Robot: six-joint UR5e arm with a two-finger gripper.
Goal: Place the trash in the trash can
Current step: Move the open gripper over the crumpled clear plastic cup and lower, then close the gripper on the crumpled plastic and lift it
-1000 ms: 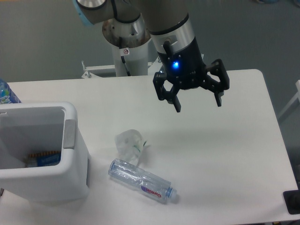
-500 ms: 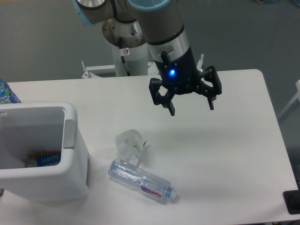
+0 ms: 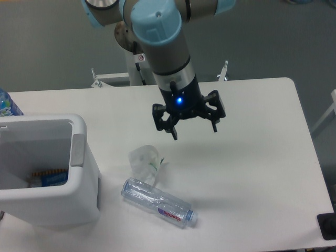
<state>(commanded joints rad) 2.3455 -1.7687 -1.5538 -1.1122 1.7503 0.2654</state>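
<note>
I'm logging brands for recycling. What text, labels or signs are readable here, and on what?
Nothing can be read for certain.
Water bottle: red-and-blue label, lettering too blurred.
Plastic cup: green mark, no legible text.
Robot base: small round red-rimmed sign, too small.
Blue item inside the trash can: print illegible.
Blue-capped bottle at the left edge: label blurred.

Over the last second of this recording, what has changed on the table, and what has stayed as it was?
The gripper has moved leftward in the picture and lower, toward the clear plastic cup, with its jaws open and empty throughout. Nothing was grasped or released. The cup, the water bottle lying beside it and the white trash can have not moved.
</note>
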